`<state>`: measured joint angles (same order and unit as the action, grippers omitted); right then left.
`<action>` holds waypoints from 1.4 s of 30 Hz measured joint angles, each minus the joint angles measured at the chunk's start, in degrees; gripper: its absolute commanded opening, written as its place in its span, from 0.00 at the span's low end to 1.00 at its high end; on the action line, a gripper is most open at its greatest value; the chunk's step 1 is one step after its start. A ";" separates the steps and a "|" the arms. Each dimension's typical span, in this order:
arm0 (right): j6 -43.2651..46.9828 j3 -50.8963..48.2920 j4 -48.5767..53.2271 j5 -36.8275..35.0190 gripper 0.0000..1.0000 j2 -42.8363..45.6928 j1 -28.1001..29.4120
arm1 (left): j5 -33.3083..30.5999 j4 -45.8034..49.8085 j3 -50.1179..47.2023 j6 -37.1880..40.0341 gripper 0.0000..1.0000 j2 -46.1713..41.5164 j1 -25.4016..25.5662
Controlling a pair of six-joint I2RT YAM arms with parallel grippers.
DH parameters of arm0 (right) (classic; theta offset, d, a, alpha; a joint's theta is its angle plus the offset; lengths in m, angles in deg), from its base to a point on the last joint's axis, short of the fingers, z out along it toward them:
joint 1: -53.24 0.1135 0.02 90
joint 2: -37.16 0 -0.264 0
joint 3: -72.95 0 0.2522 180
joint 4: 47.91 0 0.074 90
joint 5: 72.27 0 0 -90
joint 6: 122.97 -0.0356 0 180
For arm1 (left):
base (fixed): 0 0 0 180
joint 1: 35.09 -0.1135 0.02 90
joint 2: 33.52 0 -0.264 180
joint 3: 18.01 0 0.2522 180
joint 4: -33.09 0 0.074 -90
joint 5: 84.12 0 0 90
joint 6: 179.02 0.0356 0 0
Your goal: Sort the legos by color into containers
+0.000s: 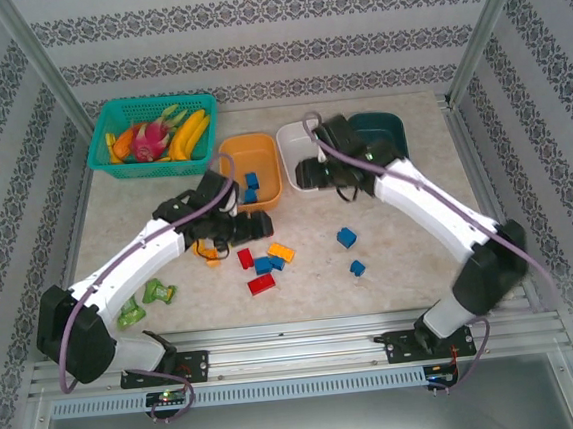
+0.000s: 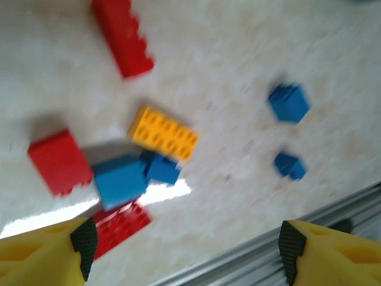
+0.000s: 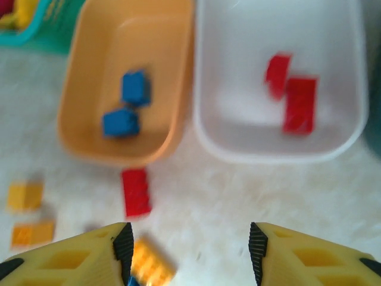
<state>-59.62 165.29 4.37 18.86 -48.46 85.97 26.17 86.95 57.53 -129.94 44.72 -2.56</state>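
Marbled desk (image 1: 410,254), patterned walls: lego sort, partly done.
Left claw (image 2: 187,250) wide, empty, above loose legos (image 1: 263,265); orange tub (image 3: 161,59) holds two blue; white tub (image 3: 238,47) two red; right claw (image 3: 187,244) part open, empty, before them; teal tub (image 1: 384,124) behind. Next, likely: lower onto one brick, pinch squarely.

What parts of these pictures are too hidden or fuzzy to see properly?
The dark teal tub: the right arm covers part of it from the top, and the right wrist picture's edge cuts it off. Contents unknown.
The white tub: from the top, the right gripper hides its floor.
A yellow brick: from the top, half under the left arm.
A red brick: left wrist view, blurred, partly behind a gripper finger.
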 measured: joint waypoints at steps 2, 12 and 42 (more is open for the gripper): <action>-0.17 -9.40 -2.84 2.78 0.57 6.05 1.49 | -1.01 0.07 -3.41 0.02 0.79 -0.42 1.99; -6.25 -34.49 -5.35 8.66 0.60 25.14 6.08 | -5.53 0.07 -7.54 1.33 0.76 3.02 9.53; -12.70 -40.54 -15.65 15.04 0.72 33.40 5.62 | -15.13 -0.61 1.60 -0.22 0.51 22.29 9.79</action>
<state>-72.32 124.75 -11.28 33.89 -15.06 91.59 11.05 86.34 59.12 -130.16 67.01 7.24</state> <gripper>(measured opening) 0.719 0.529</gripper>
